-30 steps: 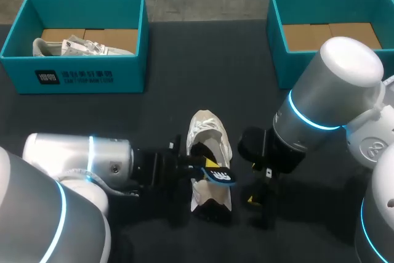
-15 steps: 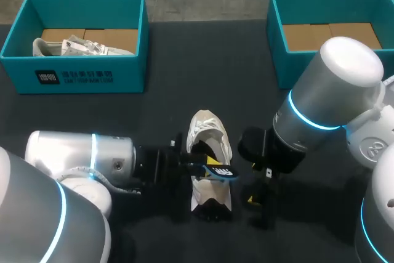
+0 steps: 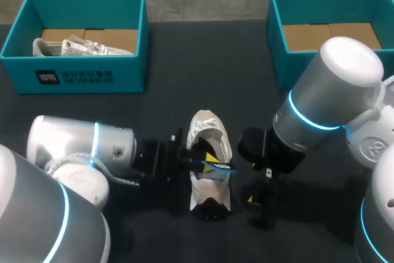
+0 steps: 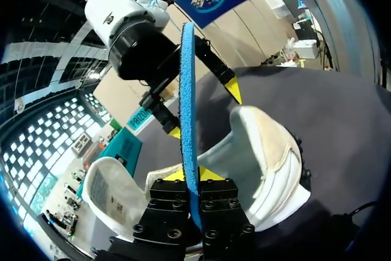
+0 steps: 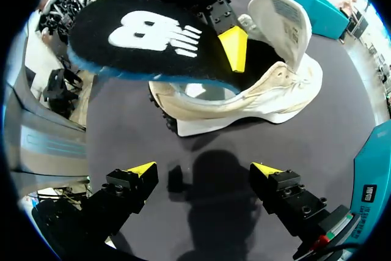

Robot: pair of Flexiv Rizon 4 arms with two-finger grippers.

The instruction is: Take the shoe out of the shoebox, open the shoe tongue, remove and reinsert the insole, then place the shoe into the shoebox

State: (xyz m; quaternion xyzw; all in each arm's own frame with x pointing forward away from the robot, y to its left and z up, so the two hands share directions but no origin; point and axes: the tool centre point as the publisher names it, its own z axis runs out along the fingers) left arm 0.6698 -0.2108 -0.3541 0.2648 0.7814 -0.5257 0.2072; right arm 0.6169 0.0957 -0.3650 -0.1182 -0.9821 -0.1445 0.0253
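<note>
Upper left, box (image 3: 74,78): teal, on the dark table (image 3: 184,60); second shoe (image 3: 77,46), pale, lies inside on its side by the near wall.
Lower left, left arm: comes in from the lower left corner and reaches right to frame centre.
Lower centre, left gripper (image 4: 193,174): jaws clamped on the insole, one yellow tip each side.
Lower centre, insole (image 5: 153,38): black top with white print, blue edge; held over the shoe's opening. Can't tell if it touches the shoe.
Lower centre, shoe (image 3: 208,129): cream, upright on the table, outside both boxes, between the two grippers.
Tongue (image 5: 278,16): pulled up and forward, opening exposed.
Lower centre-right, right gripper (image 5: 204,168): jaws wide apart, nothing between them; low over the table just right of the shoe, not touching it.
Right, right arm: comes in from the right edge.
Upper right, second box (image 3: 276,60): teal, brown cardboard floor showing.
</note>
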